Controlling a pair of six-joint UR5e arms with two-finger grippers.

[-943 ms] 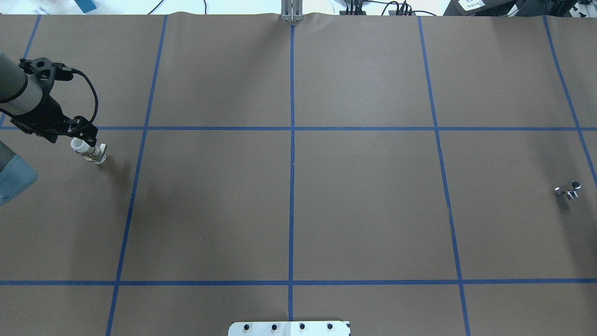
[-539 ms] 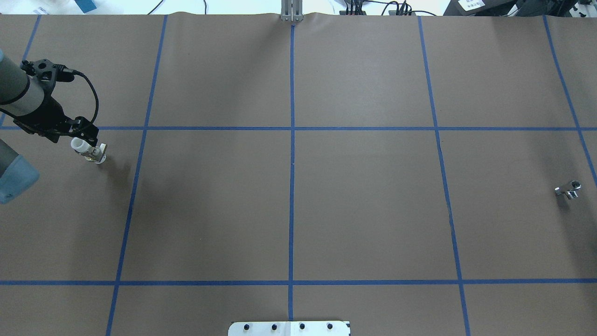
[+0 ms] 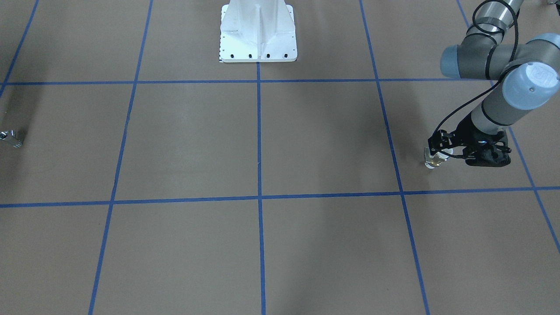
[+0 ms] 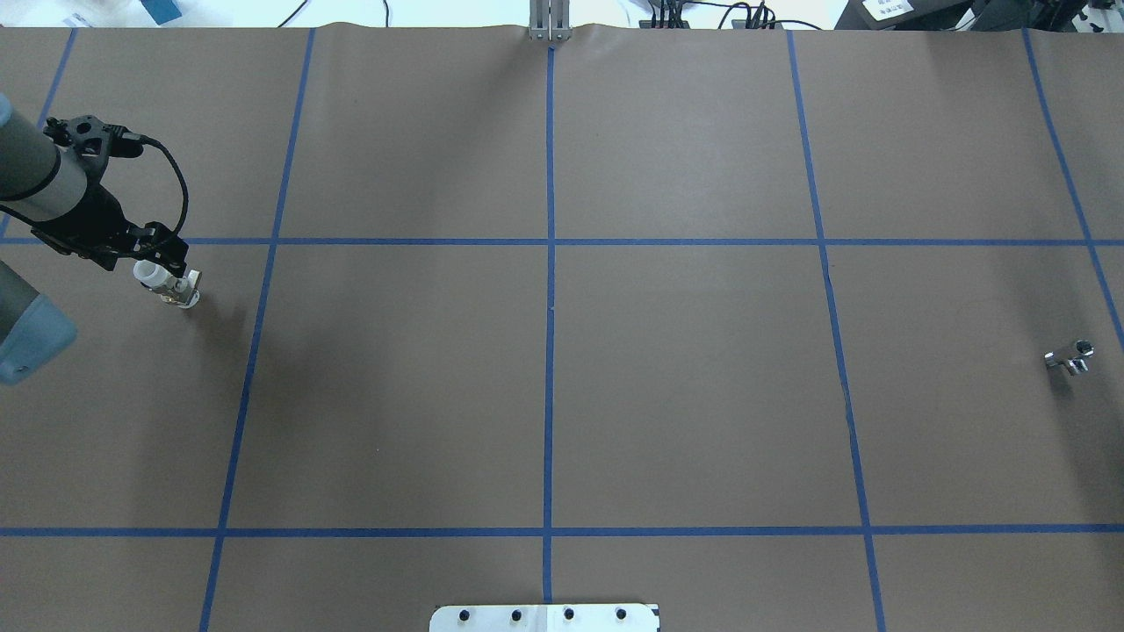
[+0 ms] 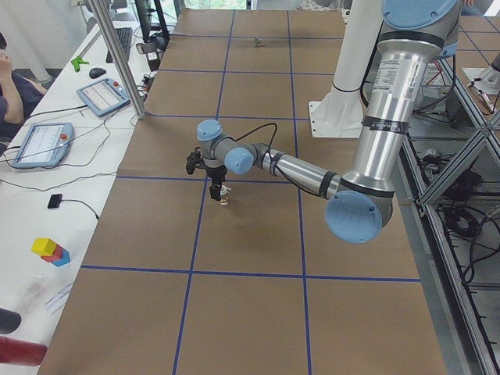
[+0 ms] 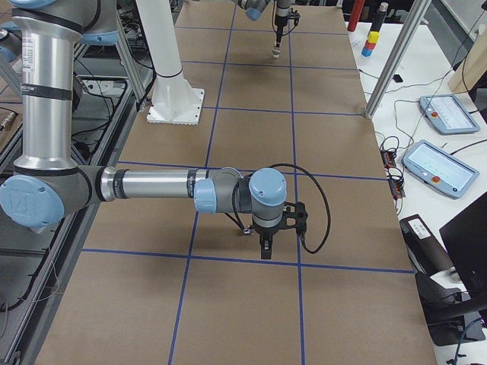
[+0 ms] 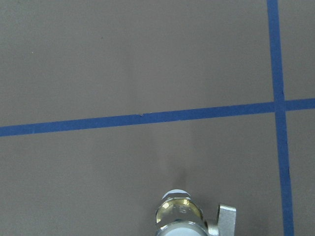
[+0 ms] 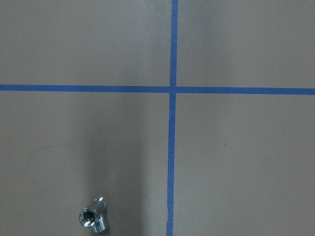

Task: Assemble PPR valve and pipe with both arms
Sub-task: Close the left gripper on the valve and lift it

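The PPR valve [image 4: 171, 286], white ends with a brass middle and a side tab, stands on the brown table at the far left. It also shows in the front view [image 3: 434, 162] and at the bottom of the left wrist view [image 7: 179, 216]. My left gripper [image 4: 169, 262] is right over its upper end and its fingers look spread and open. The silver pipe [image 4: 1069, 358] lies alone at the far right, and is low left in the right wrist view [image 8: 94, 219]. My right gripper [image 6: 264, 251] hangs well above the table; I cannot tell if it is open.
The white bolted pedestal [image 3: 258, 30] stands at the robot's side of the table. Blue tape lines [image 4: 549, 351] divide the brown paper into squares. Tablets and cables lie on side benches [image 5: 47, 144] beyond the table's far edge.
My left arm's wrist has shifted slightly towards the valve. The valve and the pipe have not moved.
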